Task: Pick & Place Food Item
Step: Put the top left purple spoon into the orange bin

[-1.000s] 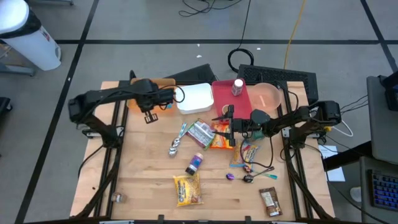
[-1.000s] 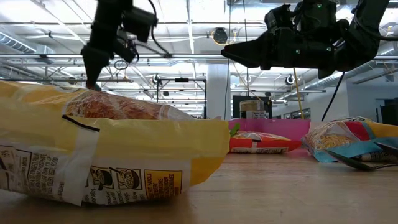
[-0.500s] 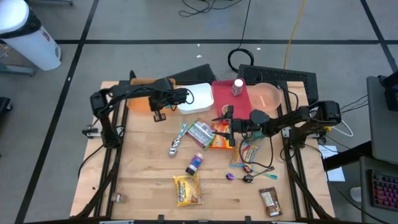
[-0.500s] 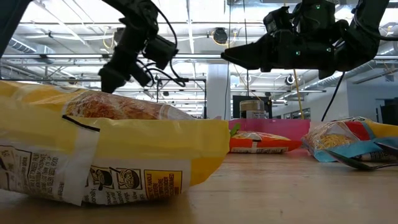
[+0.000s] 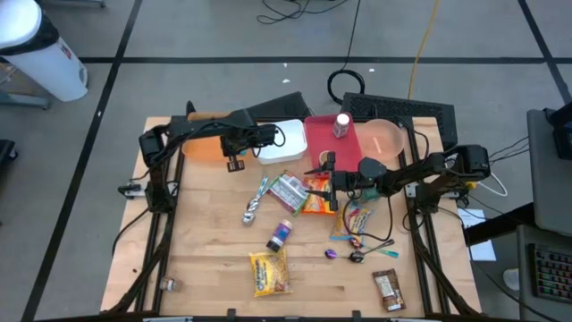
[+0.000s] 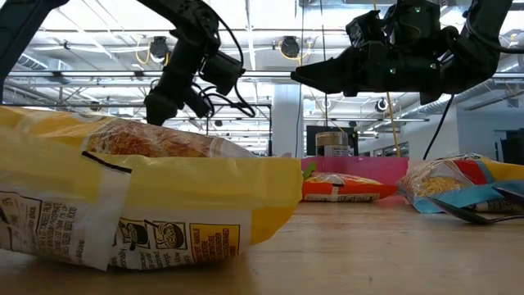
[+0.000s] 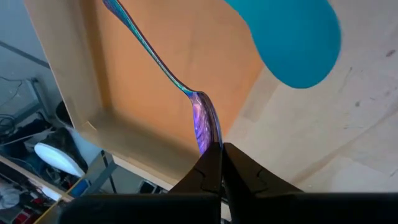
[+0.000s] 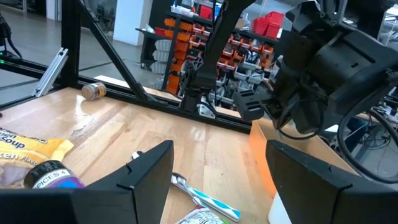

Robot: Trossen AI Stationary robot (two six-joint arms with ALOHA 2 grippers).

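**Left gripper** [image 5: 234,162]: fingers clenched on the bowl end of a slim iridescent metal spoon [image 7: 200,118], whose handle runs away from the jaws. Over the last second the arm has shifted slightly inward along the far edge. It now hangs over the inner rim of the flat orange tray [image 5: 200,147], just beside the white square container [image 5: 284,141]. The left wrist view looks down on the tray floor and a blurred teal round shape [image 7: 292,43] that cannot be identified.

**Right gripper** [image 5: 329,182]: fingers spread and empty. It has stayed above the orange snack packet [image 5: 315,194] at mid-worktop throughout.

**Task items**: the food lies untouched. The orange packet sits beneath the right gripper. The yellow plastic snack bag [image 5: 270,271] lies near the front edge.

**Assessment**: the only recent movement carried cutlery, not food. The spoon appears bound for the orange tray or a neighbouring container. The food pick has probably not begun, and the open right gripper looks best placed to start it with the orange packet.
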